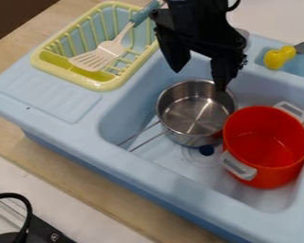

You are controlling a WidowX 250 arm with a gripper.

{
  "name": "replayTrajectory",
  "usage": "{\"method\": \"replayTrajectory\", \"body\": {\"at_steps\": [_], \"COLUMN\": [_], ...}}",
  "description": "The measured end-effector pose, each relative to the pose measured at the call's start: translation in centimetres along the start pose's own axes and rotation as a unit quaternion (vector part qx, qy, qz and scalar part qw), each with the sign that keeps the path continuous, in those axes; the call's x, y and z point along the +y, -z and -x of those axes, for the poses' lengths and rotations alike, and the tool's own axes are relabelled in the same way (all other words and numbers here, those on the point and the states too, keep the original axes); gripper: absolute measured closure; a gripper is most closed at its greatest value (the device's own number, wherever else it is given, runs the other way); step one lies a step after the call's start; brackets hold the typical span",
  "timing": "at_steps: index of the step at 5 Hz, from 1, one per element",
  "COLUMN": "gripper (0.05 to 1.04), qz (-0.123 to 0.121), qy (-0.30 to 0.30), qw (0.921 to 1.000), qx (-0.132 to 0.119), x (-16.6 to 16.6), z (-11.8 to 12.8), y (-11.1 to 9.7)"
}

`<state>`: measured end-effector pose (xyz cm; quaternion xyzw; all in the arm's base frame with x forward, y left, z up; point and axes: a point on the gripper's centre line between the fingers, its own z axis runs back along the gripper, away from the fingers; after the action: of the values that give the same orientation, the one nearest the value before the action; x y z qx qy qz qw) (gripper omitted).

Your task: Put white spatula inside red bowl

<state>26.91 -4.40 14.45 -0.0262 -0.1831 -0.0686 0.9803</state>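
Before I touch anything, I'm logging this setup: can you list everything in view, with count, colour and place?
Slotted spatula: one, white with teal handle, in the rack
Slatted plastic dish rack: one, pale yellow, upper left
Round two-handled pot: one, red with grey handles, basin's right side
Round metal pan: one, silver, beside the pot
Small rounded object: one, yellow with grey end, upper right
Plastic sink unit: one, light blue, on wooden surface
Curved cable: one, black, lower left
Two-finger gripper: one, black, open above the basin
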Motion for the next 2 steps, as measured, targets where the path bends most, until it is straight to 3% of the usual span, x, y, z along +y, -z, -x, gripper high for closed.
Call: {"method": "replayTrajectory", "body": {"at_steps": [1,2], "gripper": [0.087,0.087], "qz": [0.0,-0.017], "qy": [-0.002,-0.018], "qw": [1.0,0.9996], "qx": [0.009,0.012], "x": [0.1,1.7], "z": [0.4,0.4], "y": [0.4,0.6]}}
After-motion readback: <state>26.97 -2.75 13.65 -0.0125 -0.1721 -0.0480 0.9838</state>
